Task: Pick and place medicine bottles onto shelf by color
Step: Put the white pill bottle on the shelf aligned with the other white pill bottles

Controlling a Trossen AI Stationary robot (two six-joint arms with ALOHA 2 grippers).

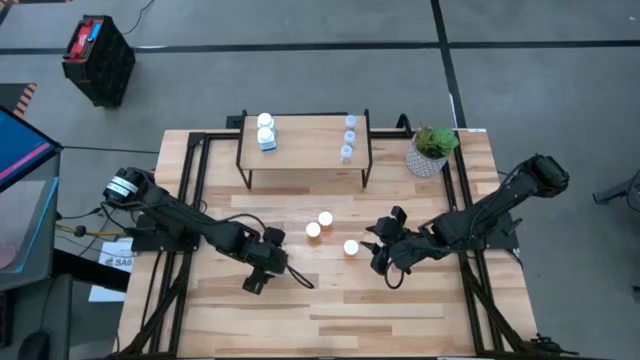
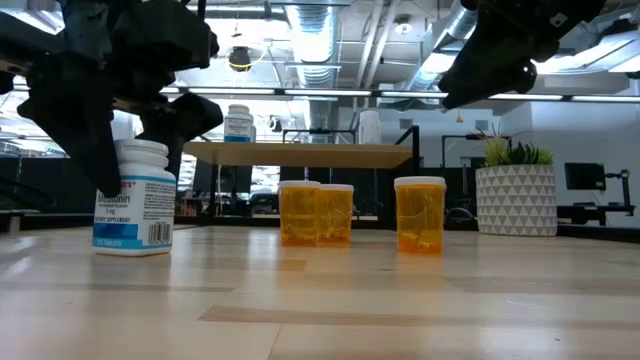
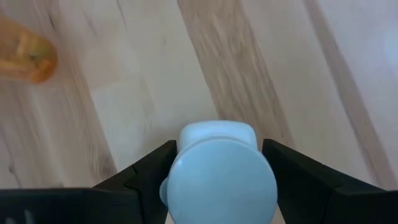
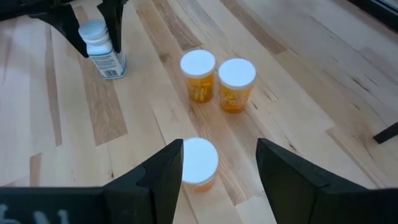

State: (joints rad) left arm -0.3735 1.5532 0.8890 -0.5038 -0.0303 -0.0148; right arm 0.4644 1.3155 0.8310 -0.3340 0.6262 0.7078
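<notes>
**Ana:** Wooden planks are running under everything, and the low view is looking into an office with ceiling pipes and a potted plant (image 2: 515, 198) at the table's (image 1: 420, 320) edge.

**Ben:** Which arm is working?

**Ana:** The left gripper (image 2: 135, 145) is standing around the white bottle (image 2: 133, 197), one finger on each side of its cap; the bottle is upright, base on the table. Whether the fingers are squeezing yet is not showing.

**Ben:** And the shelf (image 1: 305, 143)?

**Ana:** It is lying beyond the bottle, toward the table's far edge, already carrying two white bottles (image 1: 266, 132) at one end and three clear bottles (image 1: 349, 137) at the other.

**Ben:** The right side?

**Ana:** The right gripper (image 4: 217, 163) is hovering with fingers partly open over the nearest of three orange bottles (image 4: 216, 84), which are standing between the arms.
</notes>
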